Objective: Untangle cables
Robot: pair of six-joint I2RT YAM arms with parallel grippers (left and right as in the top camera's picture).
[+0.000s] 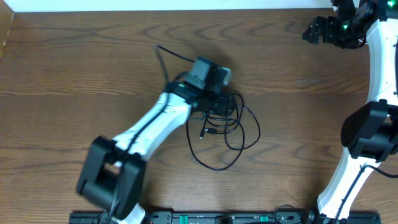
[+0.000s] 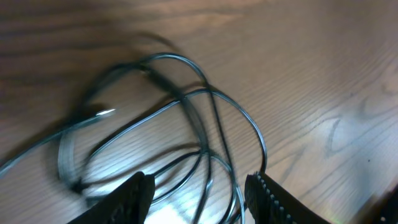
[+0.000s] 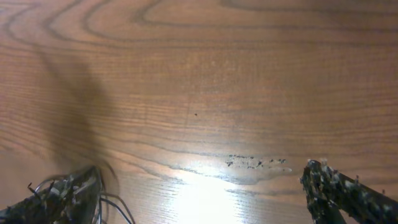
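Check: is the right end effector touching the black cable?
Apart. The overhead view shows the right end effector far from the black cable, with a wide stretch of bare wood between them.

Dark brown wooden table under bright light.
The table (image 1: 74,68) showed a strong, wavy grain running along its length, with oval swirls toward the far side. In the overhead view a pale strip (image 1: 155,5) ran along its far edge. A small whitish scuff mark (image 3: 255,163) sat on bare wood toward the right side. Near it a patch of glare (image 3: 205,202) shone off the surface, and a soft shadow (image 3: 74,106) darkened the wood further left.
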